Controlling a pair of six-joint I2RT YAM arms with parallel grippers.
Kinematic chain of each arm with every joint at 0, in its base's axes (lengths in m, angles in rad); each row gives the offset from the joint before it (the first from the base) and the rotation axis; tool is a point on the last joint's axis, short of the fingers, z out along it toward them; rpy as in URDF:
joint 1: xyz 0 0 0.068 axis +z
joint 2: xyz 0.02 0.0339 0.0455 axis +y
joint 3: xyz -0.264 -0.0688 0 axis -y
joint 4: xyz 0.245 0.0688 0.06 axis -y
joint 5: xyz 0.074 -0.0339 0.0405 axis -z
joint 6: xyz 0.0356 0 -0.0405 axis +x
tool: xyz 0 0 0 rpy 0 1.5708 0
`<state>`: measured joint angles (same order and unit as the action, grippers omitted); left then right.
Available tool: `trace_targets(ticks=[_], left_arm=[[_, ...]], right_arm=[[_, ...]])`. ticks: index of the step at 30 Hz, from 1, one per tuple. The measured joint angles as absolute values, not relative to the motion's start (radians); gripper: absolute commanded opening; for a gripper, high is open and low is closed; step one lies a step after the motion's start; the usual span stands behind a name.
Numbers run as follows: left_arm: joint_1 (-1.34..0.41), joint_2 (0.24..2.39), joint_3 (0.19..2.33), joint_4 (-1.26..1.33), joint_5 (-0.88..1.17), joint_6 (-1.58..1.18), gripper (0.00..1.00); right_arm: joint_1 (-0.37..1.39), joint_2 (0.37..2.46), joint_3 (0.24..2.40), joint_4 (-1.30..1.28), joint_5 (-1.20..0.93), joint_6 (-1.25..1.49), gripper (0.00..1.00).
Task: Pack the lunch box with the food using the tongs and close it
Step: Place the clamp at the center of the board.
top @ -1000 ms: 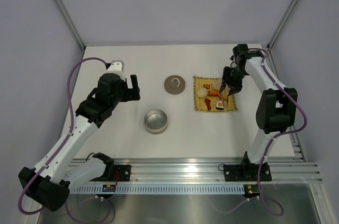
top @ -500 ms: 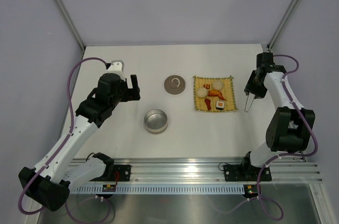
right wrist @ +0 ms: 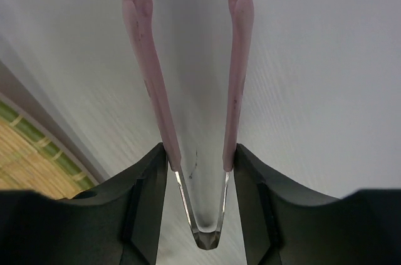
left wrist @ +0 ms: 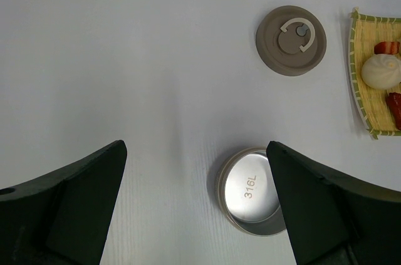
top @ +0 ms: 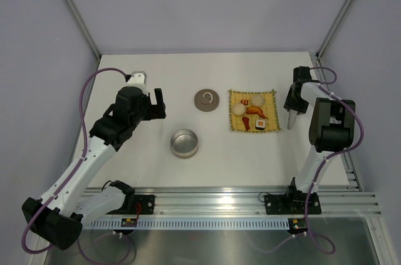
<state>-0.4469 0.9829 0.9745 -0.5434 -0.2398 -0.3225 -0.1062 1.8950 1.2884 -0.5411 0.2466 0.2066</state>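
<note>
Just right of the yellow woven mat (top: 270, 97), right fingers (right wrist: 147, 202) are grasping slim pale-pink V-shaped tongs (top: 291, 121), tips pointing nearward; small toy food pieces (top: 250, 113) are lying leftward; left fingers (left wrist: 81, 196) are hanging released.

White table (top: 238, 165); pale lilac walls (top: 207, 8)

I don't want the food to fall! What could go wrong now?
The tongs in the right gripper are thin and empty, so the round cream ball may slip out. The lunch box sits well left of the mat, so a piece could drop on the way. Nothing holds it, so it may slide.
</note>
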Motion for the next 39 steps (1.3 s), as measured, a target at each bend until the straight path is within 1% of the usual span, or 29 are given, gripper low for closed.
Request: trace_targets(ticks=[3, 4, 7, 8, 10, 11, 15, 23, 32, 37, 39], left_arm=[[-0.447, 0.983, 0.974, -0.543, -0.24, -0.322, 0.99], [-0.447, 0.983, 0.974, -0.543, -0.24, -0.322, 0.99], [-0.447, 0.983, 0.974, -0.544, -0.242, -0.322, 0.99], [-0.447, 0.983, 0.974, -0.544, -0.243, -0.322, 0.99], [-0.447, 0.983, 0.974, -0.544, -0.243, -0.322, 0.99], [-0.447, 0.983, 0.974, -0.544, -0.243, -0.322, 0.99], [-0.447, 0.983, 0.973, -0.544, -0.243, -0.323, 0.99], [-0.447, 0.983, 0.973, -0.545, -0.243, -0.322, 0.99], [-0.447, 0.983, 0.973, -0.545, -0.243, -0.322, 0.99], [-0.447, 0.983, 0.973, -0.545, -0.243, -0.323, 0.99], [-0.447, 0.983, 0.973, -0.546, -0.243, -0.322, 0.99]], right_arm=[[-0.106, 1.929, 1.29, -0.509, 0.249, 0.198, 0.6], [-0.106, 1.932, 1.29, -0.5, 0.25, 0.196, 0.66], [-0.106, 1.933, 1.29, -0.472, 0.251, 0.191, 0.69], [-0.106, 1.933, 1.29, -0.464, 0.25, 0.191, 0.74], [-0.106, 1.933, 1.29, -0.456, 0.25, 0.191, 0.78], [-0.106, 1.933, 1.29, -0.451, 0.25, 0.191, 0.84], [-0.107, 1.933, 1.287, -0.43, 0.245, 0.201, 0.99], [-0.107, 1.906, 1.222, -0.395, 0.236, 0.243, 0.99], [-0.114, 1.873, 1.151, -0.314, 0.215, 0.268, 0.9], [-0.119, 1.872, 1.135, -0.265, 0.206, 0.266, 0.9], [-0.129, 1.87, 1.129, -0.248, 0.195, 0.262, 0.91]])
